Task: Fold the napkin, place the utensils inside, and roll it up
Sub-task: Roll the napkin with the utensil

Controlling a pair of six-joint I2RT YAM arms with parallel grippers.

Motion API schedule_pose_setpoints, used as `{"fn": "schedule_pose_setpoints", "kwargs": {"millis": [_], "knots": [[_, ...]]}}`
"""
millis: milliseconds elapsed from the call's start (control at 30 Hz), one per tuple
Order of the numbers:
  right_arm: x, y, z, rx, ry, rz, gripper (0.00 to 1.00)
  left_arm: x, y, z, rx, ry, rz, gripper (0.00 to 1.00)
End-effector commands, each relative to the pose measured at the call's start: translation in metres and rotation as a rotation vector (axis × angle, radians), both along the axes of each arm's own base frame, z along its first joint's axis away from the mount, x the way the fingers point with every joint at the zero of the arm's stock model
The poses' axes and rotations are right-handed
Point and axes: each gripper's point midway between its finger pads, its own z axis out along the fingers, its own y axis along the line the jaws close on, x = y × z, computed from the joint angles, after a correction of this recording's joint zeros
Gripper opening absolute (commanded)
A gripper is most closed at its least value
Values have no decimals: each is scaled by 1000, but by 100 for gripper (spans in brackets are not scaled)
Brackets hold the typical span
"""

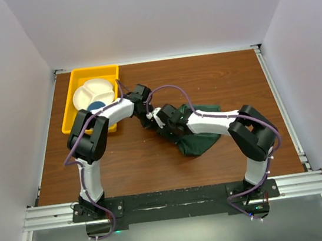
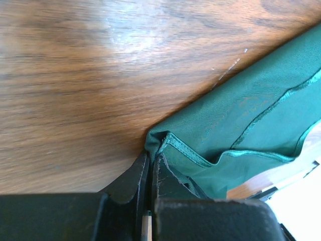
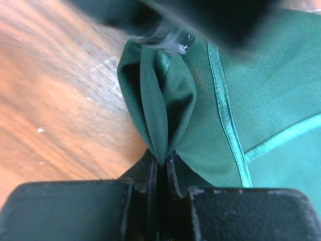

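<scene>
Napkin (image 1: 201,136), dark green soft cloth, lies bunched at centre frame on the brown wooden table (image 1: 143,167); left hand (image 2: 149,169) has its closed fingers at a hemmed corner and right hand (image 3: 161,163) clamps a bunched fold, apparently to spread it flat for folding.

The right gripper (image 3: 161,168), its two black fingers pressed together, pinched a bunched fold of the dark green soft cloth napkin (image 3: 271,90). Stitched hems crossed the cloth beside the brown wooden table (image 3: 55,100). A blurred dark shape (image 3: 215,20) hung over the fold.
</scene>
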Motion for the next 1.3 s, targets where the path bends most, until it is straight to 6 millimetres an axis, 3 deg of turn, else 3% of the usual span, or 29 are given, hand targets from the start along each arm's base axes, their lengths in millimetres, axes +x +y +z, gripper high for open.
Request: {"fn": "schedule_pose_setpoints", "kwargs": {"millis": [0,67,167,200,233,300,333,400,500,567,733,867,1033,1267], "knots": [[-18,11,-5,282,212,-28,0,14,13,29,50,-108,29,18],[-23,10,-5,380,271,-43,0,20,15,39,52,-159,25,34],[-30,14,-5,507,312,-43,0,31,17,60,54,-249,18,47],[-43,7,-16,514,366,-79,0,34,17,68,47,-279,16,48],[-36,14,-8,590,328,-69,0,34,18,71,49,-293,8,50],[-51,11,-14,644,378,-110,0,36,18,82,37,-327,6,50],[-45,17,-5,703,334,-98,0,32,19,81,39,-326,-1,51],[-58,13,-11,745,384,-150,0,31,16,89,5,-351,-12,51],[-58,17,-8,841,388,-171,0,14,10,80,-25,-329,-56,47],[-67,12,-18,863,444,-229,0,3,5,77,-63,-321,-82,45],[-68,0,-31,907,475,-331,0,-20,-14,83,-173,-364,-148,31],[-69,-6,-39,933,502,-386,0,-42,-26,75,-245,-360,-199,20],[-75,-10,-51,910,528,-412,0,-45,-42,80,-369,-415,-214,11],[-73,-9,-52,881,540,-418,0,-52,-45,53,-394,-371,-203,3]]}}
